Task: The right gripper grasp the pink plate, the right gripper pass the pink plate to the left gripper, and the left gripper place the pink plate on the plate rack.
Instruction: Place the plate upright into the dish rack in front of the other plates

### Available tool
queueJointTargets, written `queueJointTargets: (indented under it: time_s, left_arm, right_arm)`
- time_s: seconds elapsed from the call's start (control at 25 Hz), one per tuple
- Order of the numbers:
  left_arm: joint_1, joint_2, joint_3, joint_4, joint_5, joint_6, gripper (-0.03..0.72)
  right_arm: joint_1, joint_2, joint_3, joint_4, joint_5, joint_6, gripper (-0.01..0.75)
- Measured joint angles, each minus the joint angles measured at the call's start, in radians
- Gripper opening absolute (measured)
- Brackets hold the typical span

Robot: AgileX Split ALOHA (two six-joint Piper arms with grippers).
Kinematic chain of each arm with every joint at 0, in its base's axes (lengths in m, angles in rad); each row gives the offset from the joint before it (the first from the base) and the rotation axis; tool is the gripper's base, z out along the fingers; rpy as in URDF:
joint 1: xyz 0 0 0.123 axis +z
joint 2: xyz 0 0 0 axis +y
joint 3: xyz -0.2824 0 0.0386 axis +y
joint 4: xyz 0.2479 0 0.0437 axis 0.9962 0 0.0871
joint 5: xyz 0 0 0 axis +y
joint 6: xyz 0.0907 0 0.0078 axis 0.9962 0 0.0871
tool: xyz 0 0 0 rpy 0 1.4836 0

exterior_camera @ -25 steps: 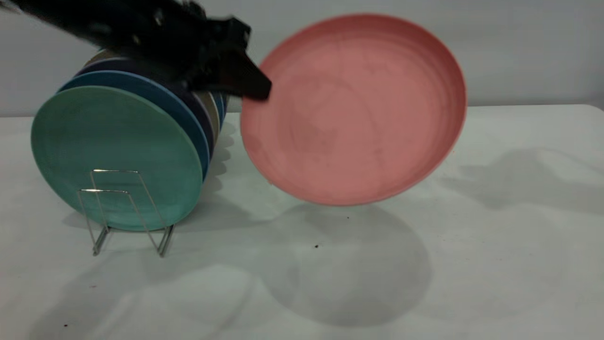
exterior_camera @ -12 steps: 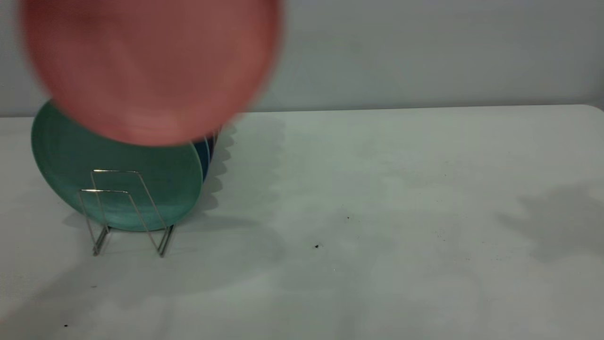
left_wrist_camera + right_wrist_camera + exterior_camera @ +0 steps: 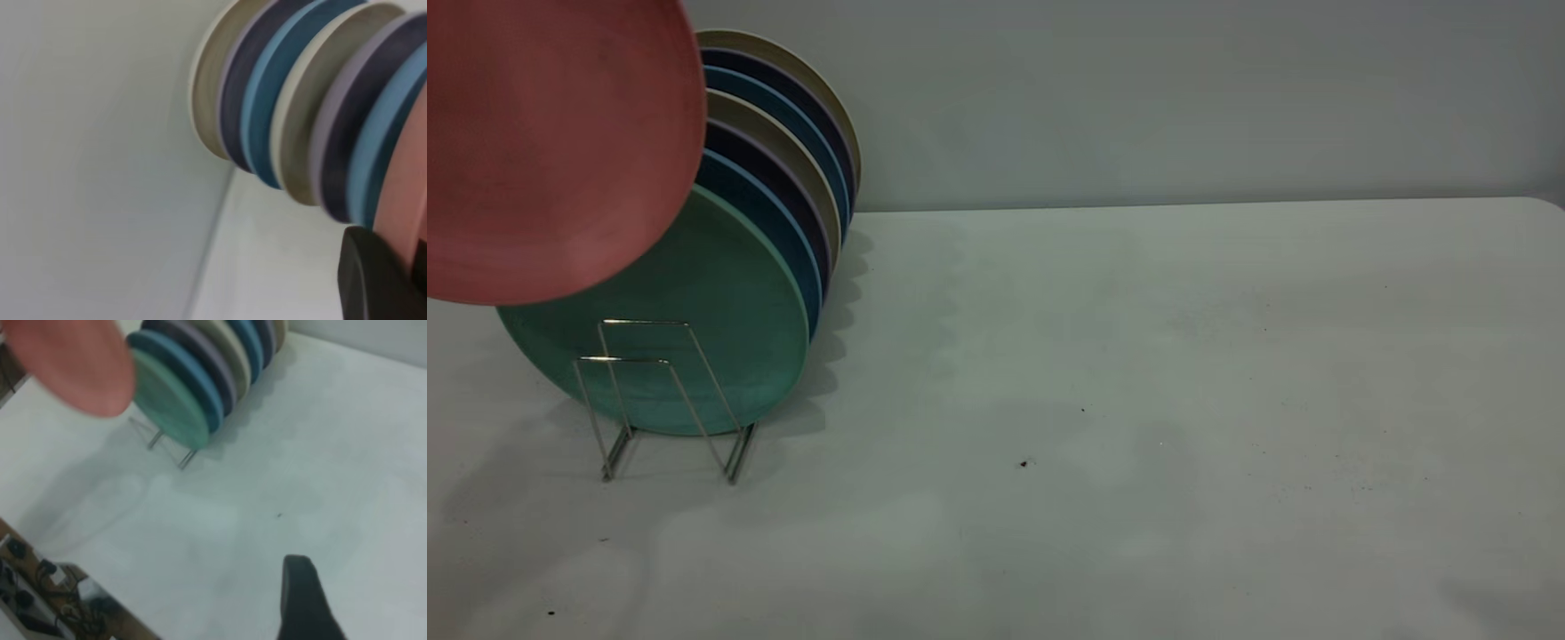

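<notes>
The pink plate (image 3: 551,142) hangs tilted in the air at the exterior view's upper left, over the front of the plate rack (image 3: 658,400). It covers the top of the teal-green plate (image 3: 694,329). My left gripper (image 3: 408,263) is shut on the pink plate's rim (image 3: 405,200), close to the row of racked plates; it is outside the exterior view. My right gripper is high over the front of the table with only one finger (image 3: 303,603) showing, bare table on both sides of it, open and holding nothing. From there the pink plate (image 3: 73,360) appears in front of the rack.
Several plates, blue, navy and beige (image 3: 783,160), stand upright in the rack behind the teal-green one. Two front wire loops (image 3: 645,356) stand free of plates. The white table (image 3: 1138,400) stretches to the right. A wall is close behind.
The pink plate has swung from the middle of the table leftward to above the rack's front. The left arm has left the exterior view. The right arm's shadow has withdrawn to the right.
</notes>
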Motion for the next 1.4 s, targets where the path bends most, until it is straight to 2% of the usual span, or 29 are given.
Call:
queueJointTargets:
  time_s: [0.24,0.6,0.96,1.4]
  left_arm:
    - [-0.002,0.104,0.000,-0.035,-0.128,0.307,0.013]
    - [-0.035,0.130,0.007,-0.250,-0.121,0.701,0.013]
    - [-0.045,0.129,0.031,-0.291,-0.100,0.732,0.013]
    - [-0.063,0.129,0.143,-0.303,-0.253,0.732,0.013]
  right_arm:
    - [0.000,-0.244,0.206,-0.003,0.005,0.037,0.460]
    - [0.000,-0.482,0.372,-0.036,-0.001,0.124,0.460]
    - [-0.001,-0.520,0.415,-0.064,-0.009,0.143,0.460]
    - [-0.001,-0.526,0.423,-0.078,-0.019,0.142,0.460]
